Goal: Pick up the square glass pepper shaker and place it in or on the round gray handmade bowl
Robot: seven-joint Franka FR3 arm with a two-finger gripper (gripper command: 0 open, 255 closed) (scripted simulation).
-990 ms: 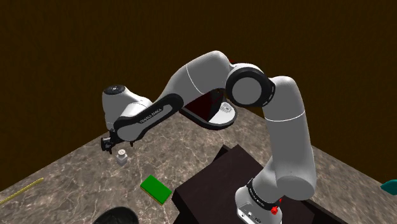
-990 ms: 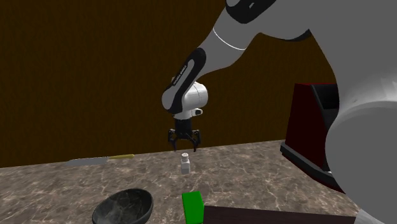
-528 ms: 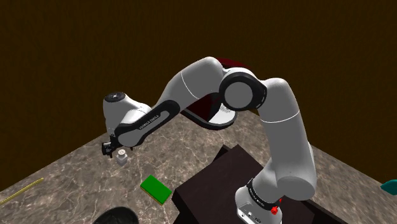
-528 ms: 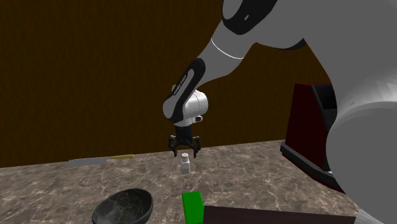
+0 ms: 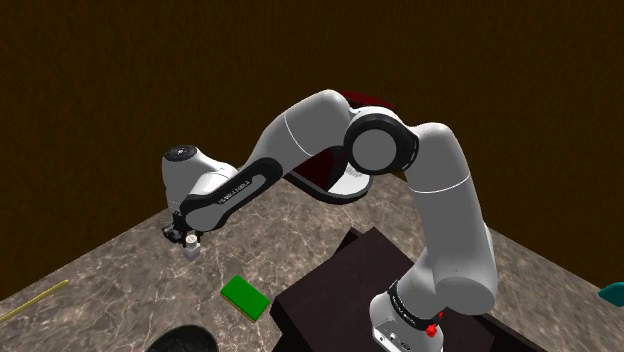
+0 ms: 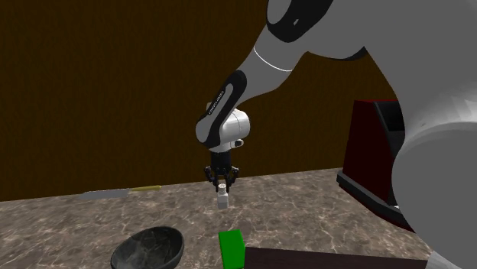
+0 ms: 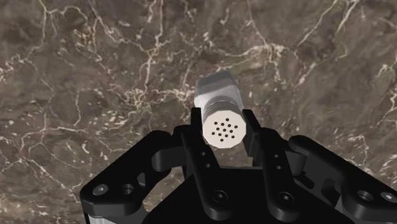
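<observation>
The pepper shaker (image 7: 218, 92) is a small pale square bottle with a perforated round cap, standing upright on the dark marble counter (image 7: 95, 76). My black gripper (image 7: 224, 124) comes straight down on it, and its fingers (image 7: 197, 127) clasp the cap from both sides. In the shoulder view the gripper (image 5: 184, 237) sits on top of the shaker (image 5: 190, 251) near the counter's far left. The second exterior view shows the gripper (image 6: 222, 182) shut on the shaker (image 6: 222, 201). The dark grey round bowl (image 6: 149, 248) rests nearer that camera, to the shaker's left, and also at the shoulder view's lower edge (image 5: 185, 340).
A green block (image 5: 245, 297) lies between the shaker and the dark stand (image 5: 330, 300). A dark red box (image 6: 374, 164) stands at the second exterior view's right. A long thin utensil (image 6: 118, 192) lies on the counter at the back left. Brown walls enclose the counter.
The gripper came down over the shaker with its fingers apart, then shut them on the cap. The shaker has stayed in place on the counter.
</observation>
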